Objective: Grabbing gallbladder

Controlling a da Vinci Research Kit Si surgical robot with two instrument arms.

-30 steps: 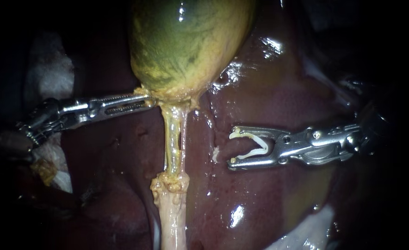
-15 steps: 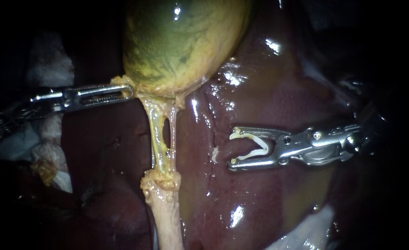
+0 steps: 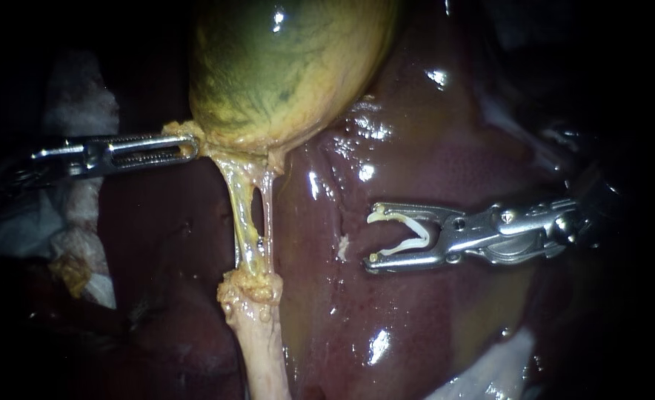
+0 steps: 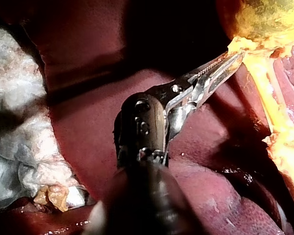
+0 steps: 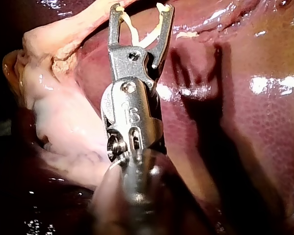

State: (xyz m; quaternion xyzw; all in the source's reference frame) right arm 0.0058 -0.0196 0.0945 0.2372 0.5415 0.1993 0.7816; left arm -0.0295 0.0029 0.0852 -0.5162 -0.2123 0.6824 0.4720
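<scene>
Left instrument [image 3: 189, 147]: enters from the endoscope view's left and lies nearly level over dark liver.
Left jaws: clamped together on the yellow fringe at the lower left edge of the gallbladder [image 3: 290, 67]. The left wrist view [image 4: 234, 58] shows the tips buried in that yellow tissue.
Gallbladder: a green-yellow, glossy sac at the upper centre of the endoscope view, its top out of view. It rests against the liver [image 3: 431, 148], and in the left wrist view [image 4: 269, 17] it lies just ahead of the left jaws.
Strands [image 3: 247, 215]: two thin yellowish strands run down from the gallbladder's neck with a narrow slit between them. They join a lumpy yellow knot.
Stalk [image 3: 259, 341]: pale and cream-coloured, it runs from the knot to the lower edge of the view.
Right instrument [image 3: 372, 237]: enters from the right and lies over the liver, well apart from the strands and the gallbladder.
Right jaws: spread wide and gripping a white clip [image 3: 405, 233], which is seated between them with one leg end at each jaw tip. The right wrist view [image 5: 139, 10] shows the same; no tissue lies inside the clip [image 5: 142, 29].
Liver: dark red and wet, with bright glints.
Gauze [image 4: 19, 122]: stained white material beside the left shaft, touching the liver.
</scene>
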